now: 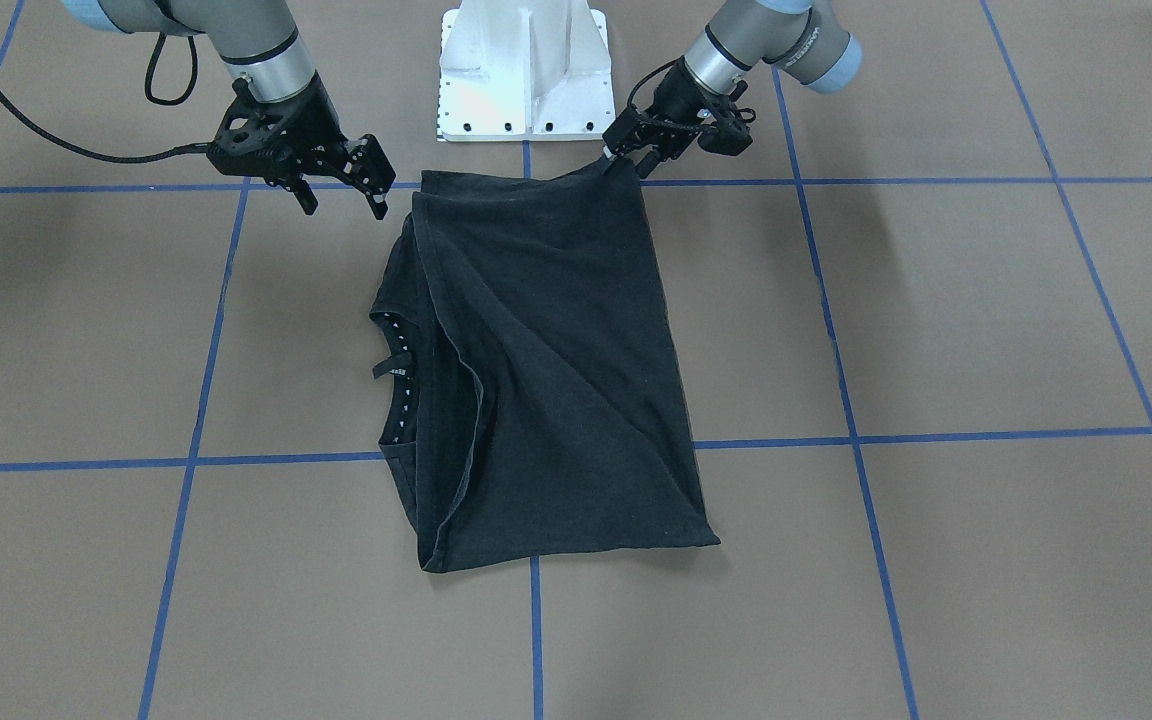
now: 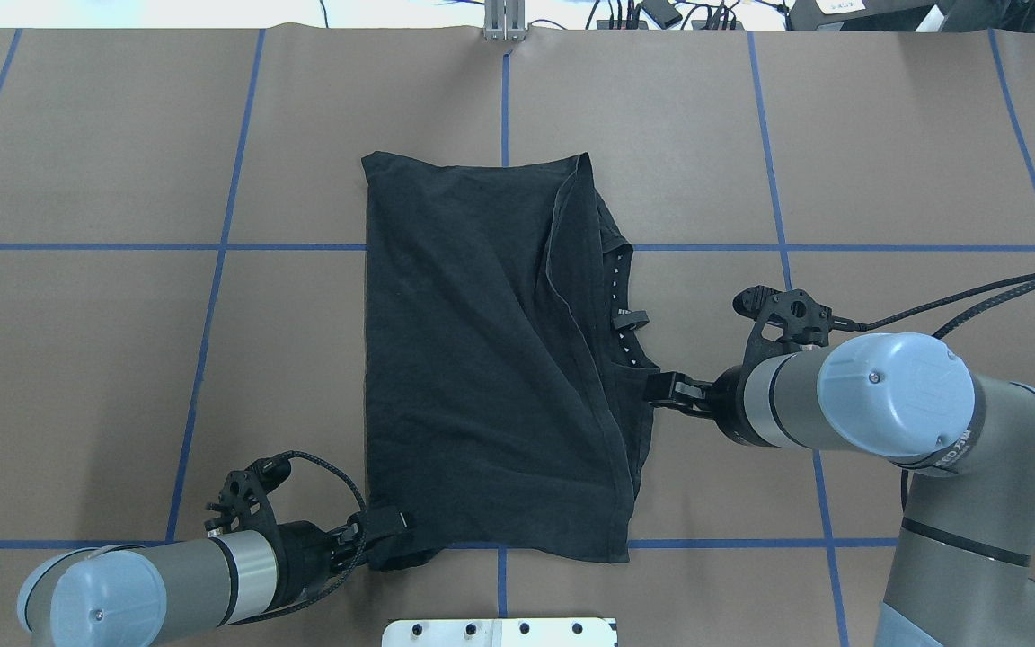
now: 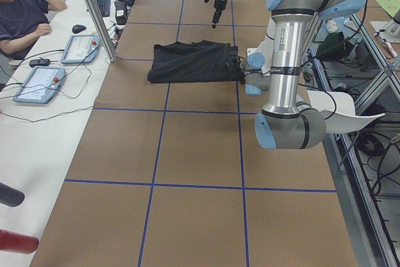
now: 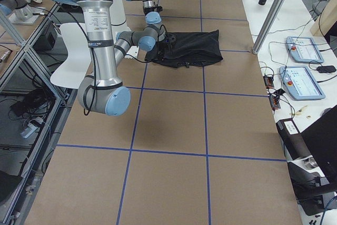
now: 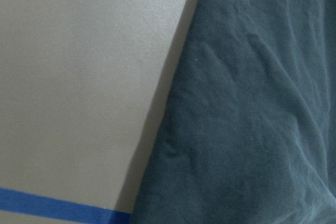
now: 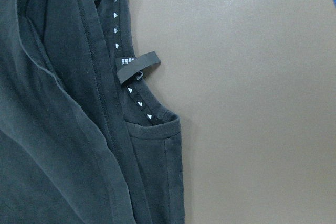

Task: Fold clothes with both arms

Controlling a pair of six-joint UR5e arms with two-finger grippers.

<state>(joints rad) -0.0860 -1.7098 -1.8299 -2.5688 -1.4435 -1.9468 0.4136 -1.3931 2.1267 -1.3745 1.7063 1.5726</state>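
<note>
The black T-shirt [image 1: 556,370] [image 2: 482,359] lies folded lengthwise on the brown table. Its collar [image 6: 137,100], with small white triangles and a tag, shows along the edge on my right side. My left gripper [image 1: 624,155] [image 2: 387,523] is closing on the shirt's near corner, which is lifted slightly beside the pedestal. My right gripper [image 1: 341,195] [image 2: 668,389] hovers open with nothing between its fingers, just off the shirt's other near corner. The left wrist view shows only cloth [image 5: 252,103] and table, with no fingers in view.
The white bolted pedestal [image 1: 524,70] [image 2: 499,632] stands just behind the shirt's near edge. Blue tape lines [image 1: 936,437] grid the table. A person [image 3: 19,10] sits at a side table with control tablets [image 3: 81,47], and a metal post [image 3: 94,10] stands at the table's edge.
</note>
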